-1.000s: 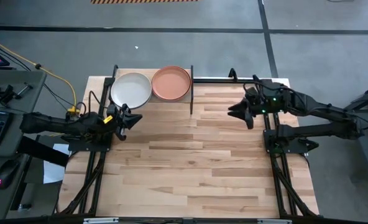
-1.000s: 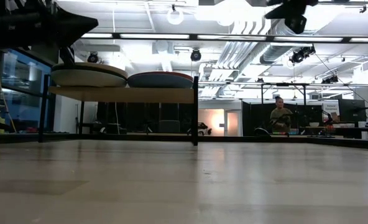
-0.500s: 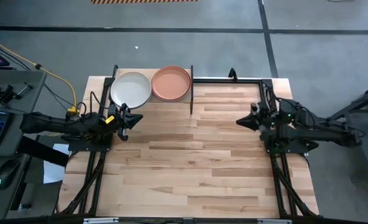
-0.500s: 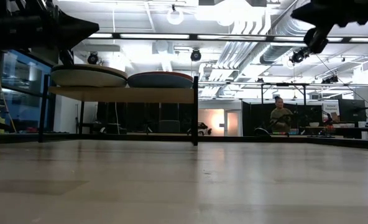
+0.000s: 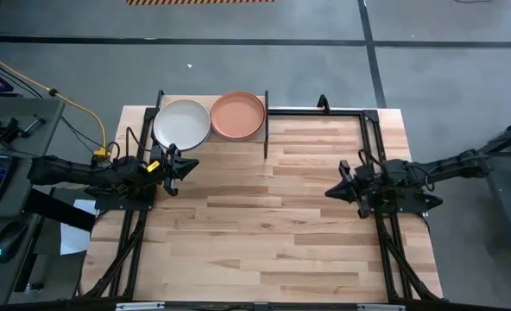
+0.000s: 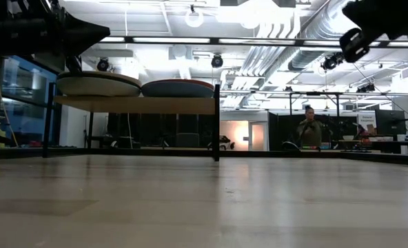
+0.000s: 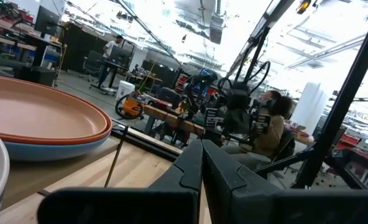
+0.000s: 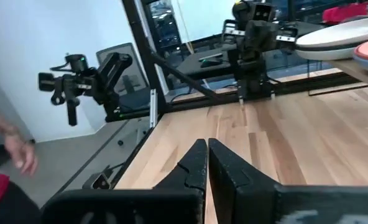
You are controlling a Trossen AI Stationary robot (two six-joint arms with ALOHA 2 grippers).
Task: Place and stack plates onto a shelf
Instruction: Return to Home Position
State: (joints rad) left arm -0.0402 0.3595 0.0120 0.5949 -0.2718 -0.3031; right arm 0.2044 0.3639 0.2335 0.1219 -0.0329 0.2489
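The shelf stands at the table's far left. On it sit two stacks of plates side by side: a cream plate tops the left one, and a salmon-orange plate tops the right one. In the left wrist view the salmon-orange plate lies on a sky blue plate. My left gripper is shut and holds nothing, just on the near side of the cream plate. My right gripper is shut and holds nothing, over the table's right half, pointing left.
The wooden tabletop stretches bare between the two arms. Black frame rails run along the far edge and down the right side. A person's hand shows beyond the table, and another person stands far off in the room.
My right gripper has drawn back from the far right part of the table toward the near and right edges, its arm folding in. Its fingers have shut on nothing. The plates stay as they were.
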